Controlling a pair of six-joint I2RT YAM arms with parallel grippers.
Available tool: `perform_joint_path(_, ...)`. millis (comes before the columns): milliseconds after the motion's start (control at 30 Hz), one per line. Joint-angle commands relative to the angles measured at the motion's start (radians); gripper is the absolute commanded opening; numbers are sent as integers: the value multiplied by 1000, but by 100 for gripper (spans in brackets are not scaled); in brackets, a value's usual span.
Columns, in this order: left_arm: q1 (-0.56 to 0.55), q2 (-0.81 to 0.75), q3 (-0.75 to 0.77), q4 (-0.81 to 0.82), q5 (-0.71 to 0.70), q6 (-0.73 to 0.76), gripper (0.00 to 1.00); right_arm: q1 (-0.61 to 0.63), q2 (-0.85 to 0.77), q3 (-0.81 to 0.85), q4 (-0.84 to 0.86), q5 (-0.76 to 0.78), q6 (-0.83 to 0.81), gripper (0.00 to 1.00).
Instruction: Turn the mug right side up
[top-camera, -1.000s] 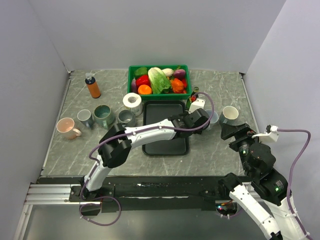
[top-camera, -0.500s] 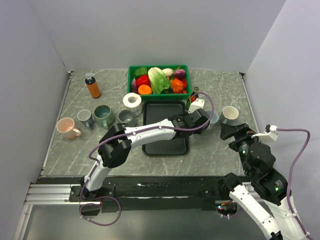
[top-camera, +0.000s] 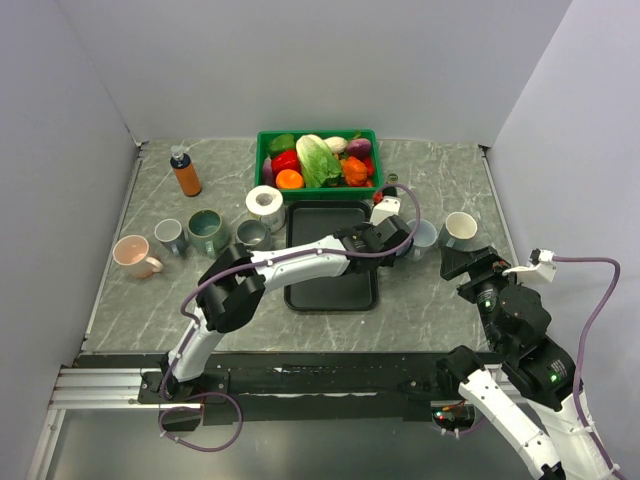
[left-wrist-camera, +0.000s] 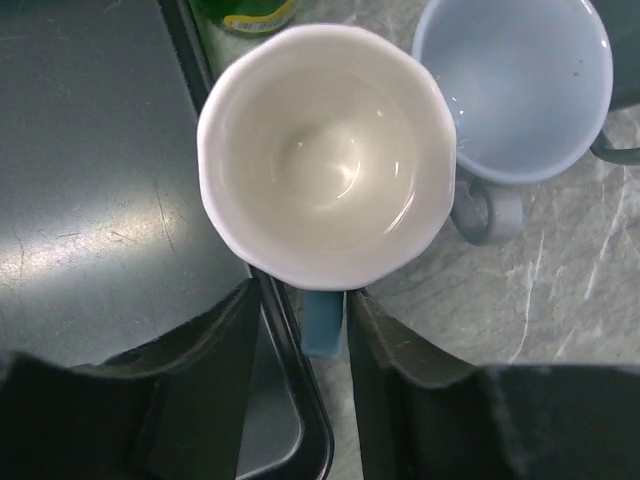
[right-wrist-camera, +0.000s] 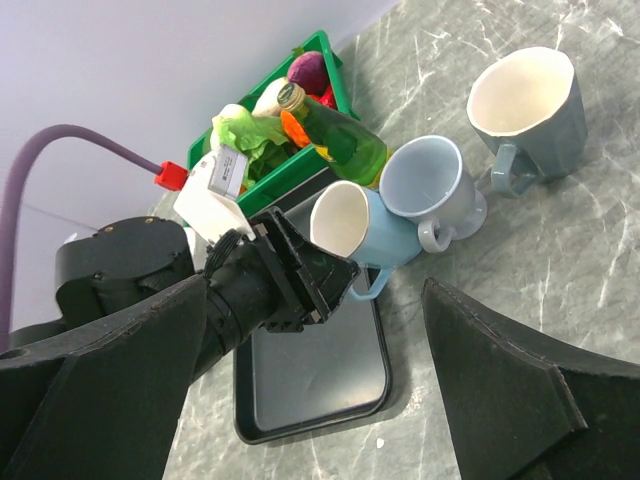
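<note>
Left wrist view is showing the left hand (left-wrist-camera: 318, 305) closing around the handle (left-wrist-camera: 322, 332) of the mug (left-wrist-camera: 325, 155), tilted at the tray (left-wrist-camera: 90, 170) edge just beside a pale blue cup (left-wrist-camera: 512, 85), where the narrow grip may be risking a slip or knock.

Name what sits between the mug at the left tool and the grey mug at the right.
A pale blue mug, standing upright, lies between the mug at the left tool and the grey mug; the right wrist view shows it plainly.
</note>
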Motion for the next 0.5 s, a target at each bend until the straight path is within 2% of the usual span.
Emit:
perform_joint_path(0, -1, 2, -13, 24, 28, -18, 41, 1, 18, 12, 34, 1, -12, 94)
perform_joint_path(133, -1, 6, -13, 37, 53, -14, 34, 2, 16, 11, 32, 3, -11, 94)
perform_joint_path(300, 1, -2, -4, 15, 26, -18, 12, 2, 16, 9, 35, 3, -12, 94)
perform_joint_path(467, -5, -31, 2, -3, -21, -9, 9, 2, 19, 9, 38, -2, -12, 94)
